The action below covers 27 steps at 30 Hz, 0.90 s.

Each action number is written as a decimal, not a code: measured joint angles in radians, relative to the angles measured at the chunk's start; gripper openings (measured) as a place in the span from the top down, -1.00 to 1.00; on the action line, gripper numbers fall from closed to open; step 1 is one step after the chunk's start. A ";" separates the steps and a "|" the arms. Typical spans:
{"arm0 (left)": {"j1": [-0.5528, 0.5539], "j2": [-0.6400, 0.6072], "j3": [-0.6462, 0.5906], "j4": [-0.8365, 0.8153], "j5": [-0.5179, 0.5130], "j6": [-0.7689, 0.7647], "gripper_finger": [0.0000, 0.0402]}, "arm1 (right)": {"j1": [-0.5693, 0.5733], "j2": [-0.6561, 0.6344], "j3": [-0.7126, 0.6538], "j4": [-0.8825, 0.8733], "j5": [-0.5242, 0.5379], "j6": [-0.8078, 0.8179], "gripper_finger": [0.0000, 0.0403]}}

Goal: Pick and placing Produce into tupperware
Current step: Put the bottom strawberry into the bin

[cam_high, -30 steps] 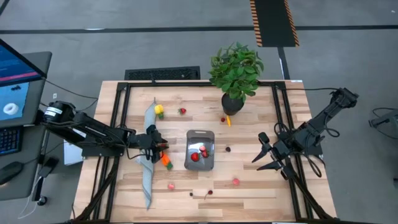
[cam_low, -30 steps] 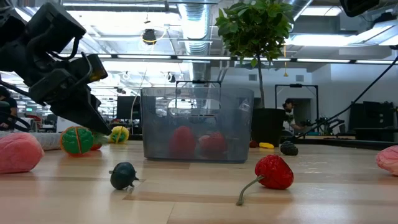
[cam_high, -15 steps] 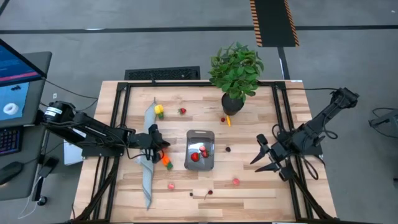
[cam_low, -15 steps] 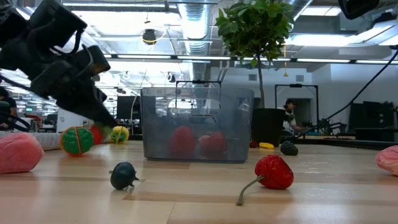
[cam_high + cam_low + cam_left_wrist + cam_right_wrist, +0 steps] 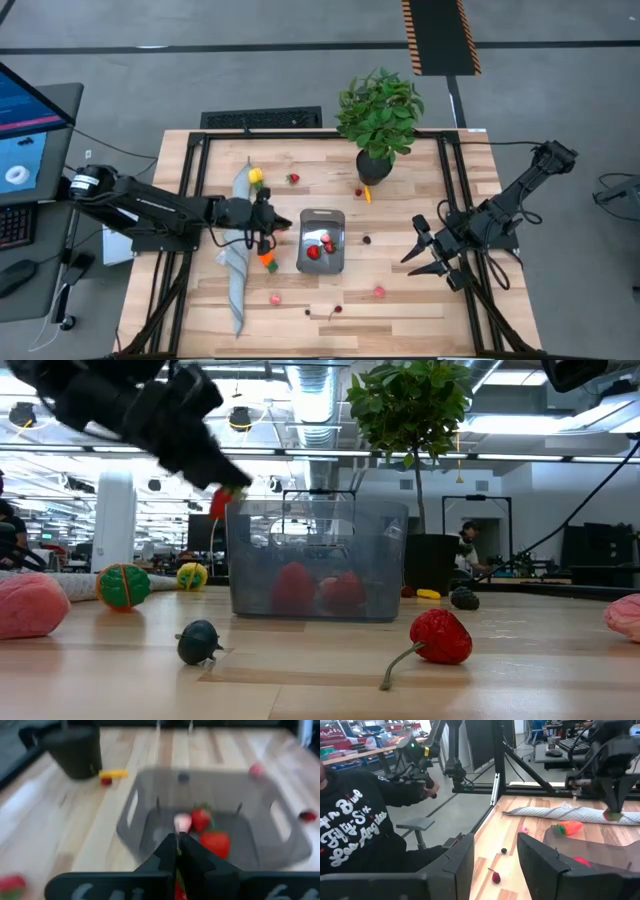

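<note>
Even, bright overhead light falls on the bench [image 5: 400, 200], with only soft, short shadows. From bench height, ceiling lamps [image 5: 240, 420] glare behind, and the left end effector [image 5: 225, 485] is smeared by motion blur. The left wrist view is soft throughout; the container [image 5: 150, 795] beyond the end effector looks hazy.

The left arm stretches low across the table from its left edge, its left gripper [image 5: 275, 228] raised off the surface with fingers pressed together. The right arm bends in from the right side; the right gripper [image 5: 424, 256] hovers with fingers spread.
</note>
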 joint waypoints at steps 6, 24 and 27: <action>0.031 0.000 0.103 -0.002 0.087 0.043 1.00 | -0.001 0.000 0.000 0.000 0.000 -0.005 0.15; 0.048 0.237 0.197 0.155 0.235 0.028 1.00 | -0.002 -0.001 -0.016 0.017 0.026 -0.025 0.15; 0.047 0.318 0.236 0.195 0.293 0.019 1.00 | -0.002 0.000 -0.036 0.017 0.046 0.001 0.14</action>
